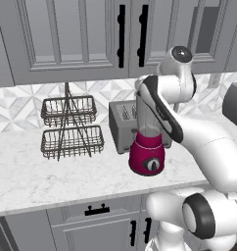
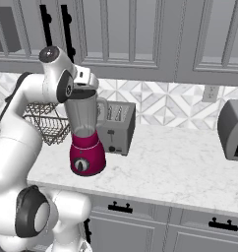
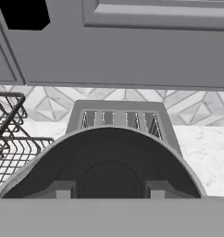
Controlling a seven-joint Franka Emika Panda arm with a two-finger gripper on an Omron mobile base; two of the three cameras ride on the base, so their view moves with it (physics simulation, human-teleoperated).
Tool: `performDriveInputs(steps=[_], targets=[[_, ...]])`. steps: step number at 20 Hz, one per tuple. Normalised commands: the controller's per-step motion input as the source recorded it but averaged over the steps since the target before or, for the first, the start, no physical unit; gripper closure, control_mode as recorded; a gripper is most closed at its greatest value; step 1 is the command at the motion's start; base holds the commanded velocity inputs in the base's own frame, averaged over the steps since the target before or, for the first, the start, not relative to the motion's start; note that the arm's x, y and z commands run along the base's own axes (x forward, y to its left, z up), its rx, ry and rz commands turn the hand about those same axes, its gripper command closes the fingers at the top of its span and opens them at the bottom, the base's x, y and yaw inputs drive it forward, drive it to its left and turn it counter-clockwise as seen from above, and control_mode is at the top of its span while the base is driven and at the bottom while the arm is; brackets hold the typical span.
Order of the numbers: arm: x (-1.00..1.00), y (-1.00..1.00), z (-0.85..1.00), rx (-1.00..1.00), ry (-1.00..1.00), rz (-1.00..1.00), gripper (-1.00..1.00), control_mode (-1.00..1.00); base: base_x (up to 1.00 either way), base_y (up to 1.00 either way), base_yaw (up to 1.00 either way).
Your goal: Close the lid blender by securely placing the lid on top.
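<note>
The blender (image 1: 147,156) (image 2: 86,156) stands on the marble counter with its magenta base, black knob and clear greyish jar (image 2: 84,115). A dark lid (image 3: 109,162) with a round centre boss lies across the jar's mouth, seen as a dark band (image 2: 84,92) at the top. My gripper (image 2: 85,82) (image 3: 110,193) hangs straight above it, open, with one fingertip (image 3: 63,192) on each side of the boss and apart from it. My forearm hides the jar top in the left base view.
A boxy grey toaster (image 1: 121,125) (image 2: 118,125) (image 3: 118,118) stands just behind the blender. A two-tier wire basket rack (image 1: 71,127) (image 2: 47,123) (image 3: 7,139) is to its left. Wall cabinets (image 2: 140,39) hang close overhead. A grey appliance (image 2: 231,130) sits at the far right.
</note>
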Motion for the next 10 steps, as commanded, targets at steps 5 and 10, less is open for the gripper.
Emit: performDriveInputs(steps=[5,10], targets=[[-0.69,0.0,-0.01,0.0,0.07,0.0,-1.0,-1.0,0.0,0.0,0.0],[-0.9,-0.05,0.0,0.0,0.05,0.0,-1.0,-1.0,0.0,0.0,0.0]])
